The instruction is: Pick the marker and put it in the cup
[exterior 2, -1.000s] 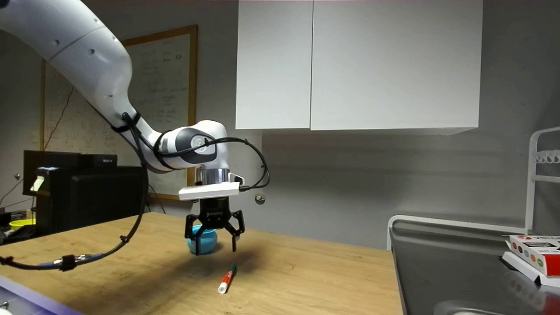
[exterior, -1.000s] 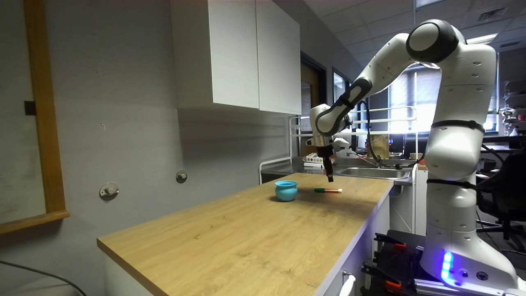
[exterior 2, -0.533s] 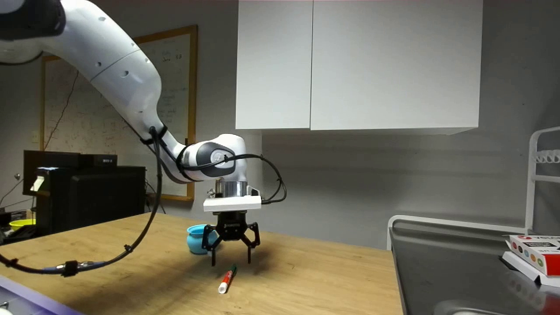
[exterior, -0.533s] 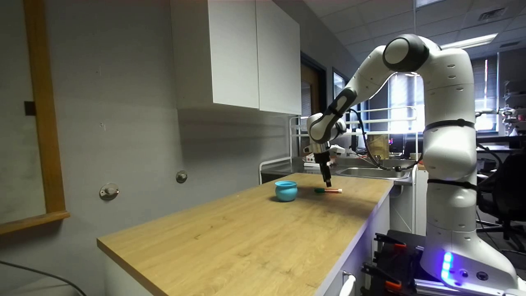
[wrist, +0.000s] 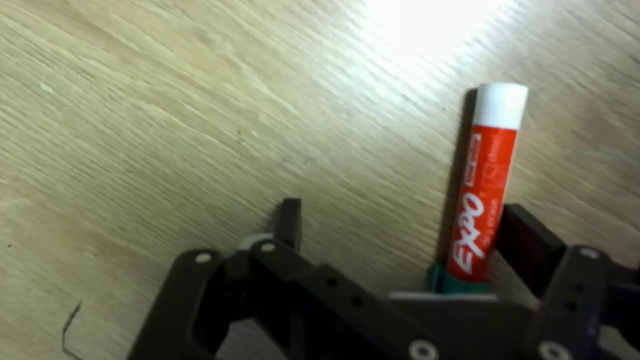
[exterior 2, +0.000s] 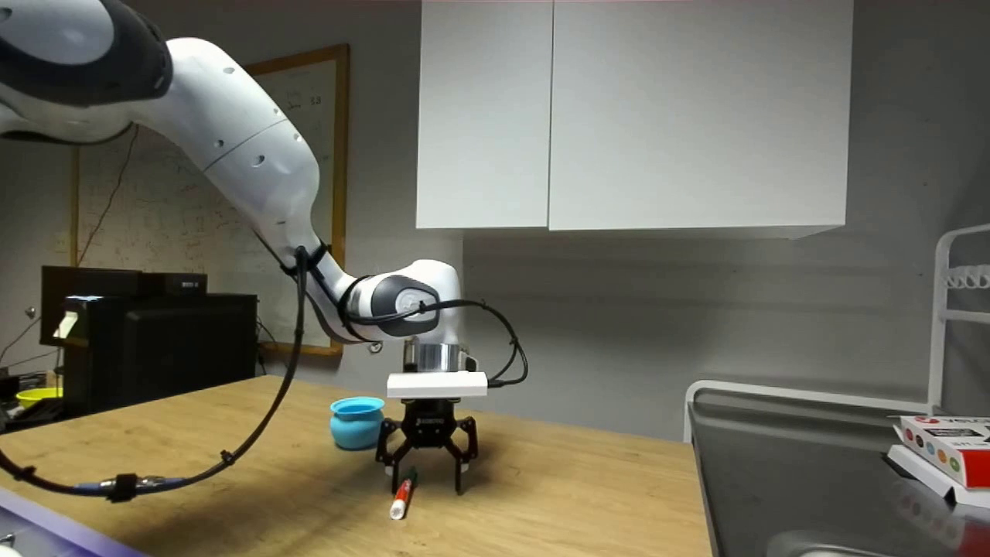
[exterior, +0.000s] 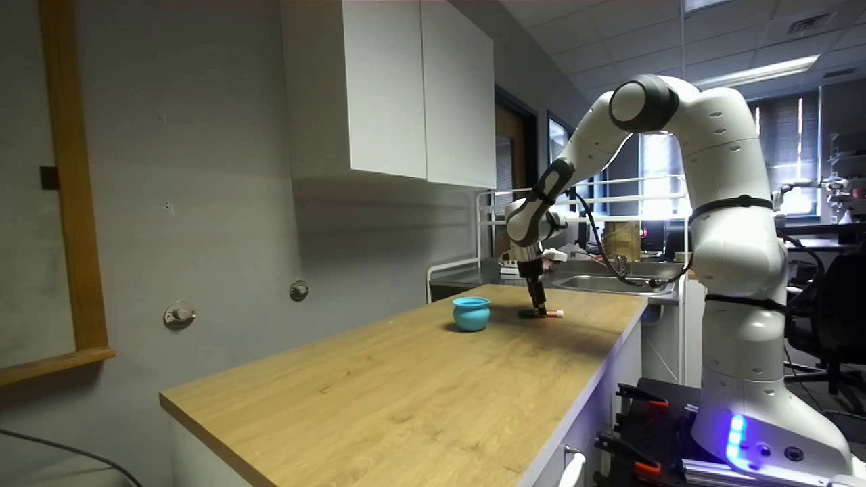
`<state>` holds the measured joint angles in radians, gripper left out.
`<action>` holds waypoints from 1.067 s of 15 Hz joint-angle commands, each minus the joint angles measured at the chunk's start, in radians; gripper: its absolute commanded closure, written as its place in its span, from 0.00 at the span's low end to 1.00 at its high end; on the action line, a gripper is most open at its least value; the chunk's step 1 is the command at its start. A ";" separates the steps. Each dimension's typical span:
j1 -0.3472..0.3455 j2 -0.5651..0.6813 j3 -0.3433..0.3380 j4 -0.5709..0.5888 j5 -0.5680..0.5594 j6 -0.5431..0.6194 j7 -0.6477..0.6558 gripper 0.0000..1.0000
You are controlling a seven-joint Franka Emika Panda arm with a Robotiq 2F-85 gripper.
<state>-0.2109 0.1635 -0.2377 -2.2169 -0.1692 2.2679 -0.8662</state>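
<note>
The marker is a red stick with a white end and a green cap. It lies on the wooden counter in both exterior views [exterior: 554,314] [exterior 2: 402,499] and in the wrist view [wrist: 485,185]. My gripper [exterior 2: 427,490] is open, fingers pointing down at counter level around the marker. In the wrist view my gripper [wrist: 402,222] has the marker between its fingers, against or very near the right finger and well apart from the left one. The gripper's body hides most of the cap. The teal-blue cup [exterior: 471,315] stands upright beside the gripper; it also shows in an exterior view [exterior 2: 356,425].
The wooden counter [exterior: 379,392] runs along the wall under a white wall cabinet [exterior: 419,95]. A metal sink [exterior: 609,284] adjoins its far end. Boxes [exterior 2: 947,449] lie on the dark sink top. A cable loop [exterior 2: 286,379] hangs from the arm.
My gripper has come down to counter level, and in an exterior view it has moved right, away from the cup. The marker's white end has shifted slightly. The cup has not moved.
</note>
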 commanded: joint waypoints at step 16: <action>-0.018 -0.040 0.020 -0.008 -0.044 0.017 0.076 0.88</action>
<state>-0.2317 0.1712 -0.2239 -2.1828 -0.1658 2.2688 -0.8544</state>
